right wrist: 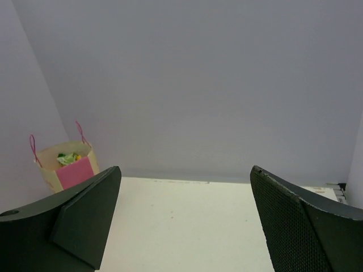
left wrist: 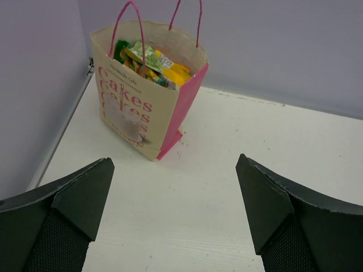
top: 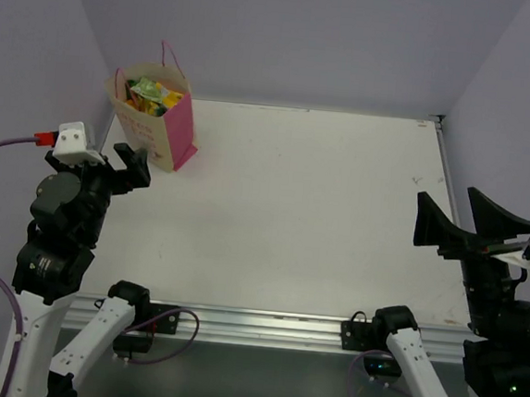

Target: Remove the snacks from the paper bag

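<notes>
The paper bag [top: 155,128] stands upright in the far left corner of the table, tan with pink side panels and pink cord handles. In the left wrist view the paper bag [left wrist: 142,107] shows pink "Cakes" printing. Green, yellow and orange snacks [top: 153,94] poke out of its open top; the snacks [left wrist: 148,61] lie in a heap inside. My left gripper [top: 132,166] hovers open just in front of the bag, with nothing between its fingers. Far off at the table's right edge my right gripper [top: 458,225] is open and empty. The right wrist view shows the paper bag [right wrist: 65,166] small and distant.
Purple walls close in the table [top: 319,213] at the back and both sides, and the bag stands close to the left wall. A metal rail [top: 263,327] runs along the near edge between the arm bases.
</notes>
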You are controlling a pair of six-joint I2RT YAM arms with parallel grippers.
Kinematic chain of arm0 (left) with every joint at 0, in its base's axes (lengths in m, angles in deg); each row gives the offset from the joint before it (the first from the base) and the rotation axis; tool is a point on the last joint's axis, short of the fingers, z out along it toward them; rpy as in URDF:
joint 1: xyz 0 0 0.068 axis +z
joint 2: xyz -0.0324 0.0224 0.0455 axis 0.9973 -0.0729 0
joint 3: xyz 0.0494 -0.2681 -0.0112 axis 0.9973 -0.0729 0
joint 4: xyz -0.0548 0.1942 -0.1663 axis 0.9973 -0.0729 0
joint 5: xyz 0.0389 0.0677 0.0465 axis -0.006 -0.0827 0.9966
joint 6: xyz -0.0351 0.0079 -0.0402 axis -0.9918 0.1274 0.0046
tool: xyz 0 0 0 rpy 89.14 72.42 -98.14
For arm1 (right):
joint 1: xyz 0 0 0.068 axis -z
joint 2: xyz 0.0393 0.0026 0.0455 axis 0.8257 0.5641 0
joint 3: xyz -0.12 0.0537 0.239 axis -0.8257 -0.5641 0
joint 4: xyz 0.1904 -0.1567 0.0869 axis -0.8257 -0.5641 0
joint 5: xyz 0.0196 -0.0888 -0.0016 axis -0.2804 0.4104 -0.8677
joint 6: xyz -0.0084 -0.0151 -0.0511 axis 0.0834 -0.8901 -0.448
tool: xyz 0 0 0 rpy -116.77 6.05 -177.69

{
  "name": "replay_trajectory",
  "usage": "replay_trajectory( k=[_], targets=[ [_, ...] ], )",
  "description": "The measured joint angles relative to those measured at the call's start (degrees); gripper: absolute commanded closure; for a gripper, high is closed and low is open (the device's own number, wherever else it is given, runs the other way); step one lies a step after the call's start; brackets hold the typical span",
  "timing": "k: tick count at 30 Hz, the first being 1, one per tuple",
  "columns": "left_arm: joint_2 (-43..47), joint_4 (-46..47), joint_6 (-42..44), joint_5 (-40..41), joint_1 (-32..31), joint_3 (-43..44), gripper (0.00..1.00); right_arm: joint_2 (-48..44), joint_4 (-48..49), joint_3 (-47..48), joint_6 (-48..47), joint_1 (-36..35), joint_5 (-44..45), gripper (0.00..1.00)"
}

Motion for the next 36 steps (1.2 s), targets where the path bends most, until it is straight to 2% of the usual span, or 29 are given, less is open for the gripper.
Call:
replay_trajectory(
  k=[5,8,17,20,26,28,31,36],
  targets=[
    [-0.5,0.6,-1.8,0.9,0.0,-0.7,0.0,2.1,-0.7,-0.4,1.4,0.0,-1.2,0.01],
    [-4.6,2.1,-2.7,0.4,0.0,0.2,0.0,2.5,-1.2,-1.2,2.6,0.0,-2.5,0.01],
    [-36.2,6.3,-0.3,-1.9,0.0,18.4,0.0,9.4,-3.8,-2.3,5.4,0.0,-11.2,0.01],
    [-46.3,6.0,1.3,-2.8,0.3,26.3,0.05,11.6,-5.0,-3.5,5.9,0.0,-14.5,0.01],
    [-63.7,5.9,4.3,-6.5,3.2,39.7,0.26,12.6,-6.0,-5.2,6.5,0.0,-18.2,0.01],
    [-68.5,4.9,5.6,-7.4,4.0,43.8,0.29,12.1,-6.0,-5.9,6.5,0.0,-18.4,0.01],
    [-74.1,3.3,7.4,-9.2,4.5,48.2,0.34,11.1,-6.0,-7.0,6.5,0.0,-18.4,0.01],
    [-78.5,0.0,10.3,-12.3,4.5,48.8,0.4,10.3,-6.0,-8.2,6.5,0.0,-18.4,0.01]
  ],
)
